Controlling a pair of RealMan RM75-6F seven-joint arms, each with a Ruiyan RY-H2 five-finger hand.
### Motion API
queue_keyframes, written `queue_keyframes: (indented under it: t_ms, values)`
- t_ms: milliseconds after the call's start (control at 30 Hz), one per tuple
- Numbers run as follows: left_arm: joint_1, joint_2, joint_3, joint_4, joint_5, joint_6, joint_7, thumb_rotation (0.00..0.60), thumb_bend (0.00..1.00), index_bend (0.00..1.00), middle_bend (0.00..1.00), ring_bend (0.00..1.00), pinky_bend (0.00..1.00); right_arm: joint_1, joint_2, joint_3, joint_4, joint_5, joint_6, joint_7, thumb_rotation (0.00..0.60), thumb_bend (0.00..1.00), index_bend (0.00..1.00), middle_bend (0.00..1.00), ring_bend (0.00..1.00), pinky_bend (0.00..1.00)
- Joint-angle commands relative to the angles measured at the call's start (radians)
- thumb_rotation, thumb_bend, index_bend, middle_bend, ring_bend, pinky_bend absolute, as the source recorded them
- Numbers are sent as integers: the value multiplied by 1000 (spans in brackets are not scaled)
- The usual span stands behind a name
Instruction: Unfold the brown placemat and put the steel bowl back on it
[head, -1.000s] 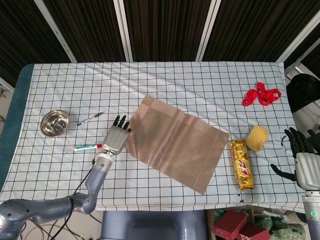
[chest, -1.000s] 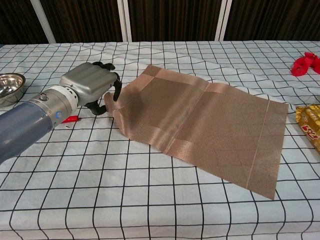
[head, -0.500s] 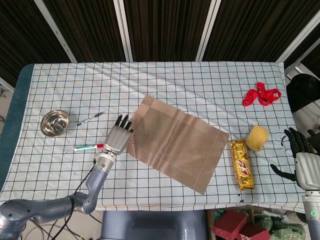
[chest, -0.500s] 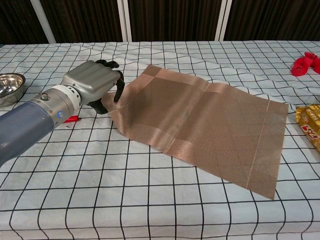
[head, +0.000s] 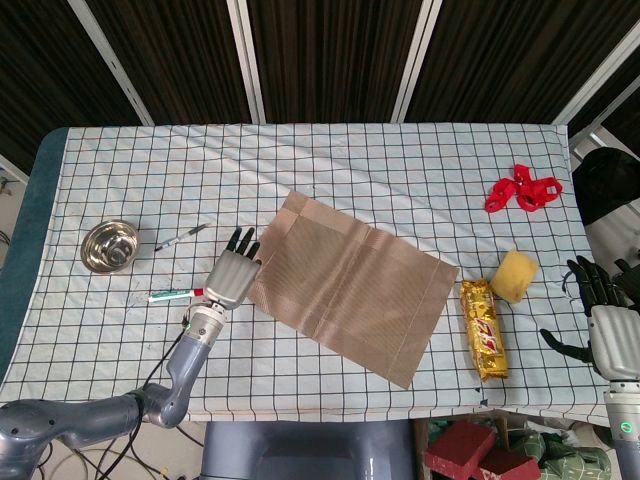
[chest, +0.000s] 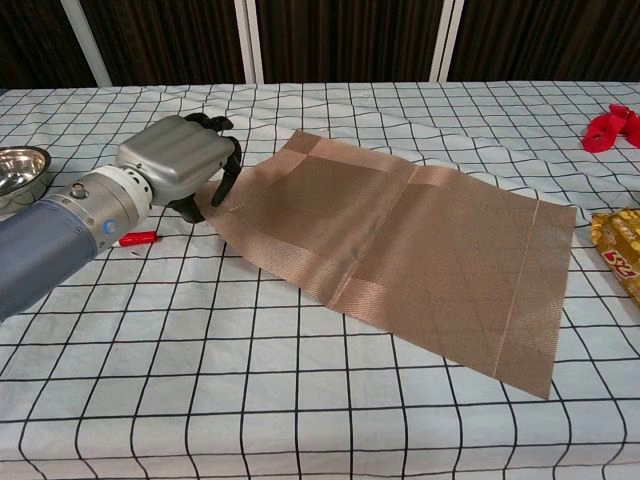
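Note:
The brown placemat (head: 350, 283) (chest: 410, 235) lies spread open and nearly flat in the middle of the checked tablecloth. My left hand (head: 230, 276) (chest: 183, 160) is at its left edge; the fingers curl down over that edge and the thumb sits below, pinching the mat. The steel bowl (head: 110, 246) (chest: 20, 170) stands upright and empty far to the left, well apart from the mat. My right hand (head: 603, 318) hangs off the table's right edge with fingers apart, holding nothing; the chest view does not show it.
A black pen (head: 180, 237) and a red-capped marker (head: 175, 294) (chest: 135, 238) lie between bowl and mat. On the right are a gold snack bar (head: 482, 328) (chest: 620, 255), a yellow sponge (head: 514, 275) and a red chain (head: 522, 190) (chest: 612, 125).
My left hand has drawn the mat's left edge slightly leftward and lower, so the raised corner now lies flatter. The right hand and bowl have not moved.

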Motion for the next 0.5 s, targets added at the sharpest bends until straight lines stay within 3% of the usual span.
queue_keyframes:
  t_ms: [33,267,500]
  values:
    - [7,10,8,-12,6,3,3,600,484,662,237,32,98,0,1,0,-1,0,-1,1,600,131,0,0,0,174]
    - [41,55,21,-88,15,36,7,600,491,663,237,32,98,0,3,-1,-2,-2,-3,1,600,130,0,0,0,174]
    - [106,139,55,-254,10,104,51,600,491,663,237,31,98,0,4,-2,-3,-3,-4,1,600,130,0,0,0,174]
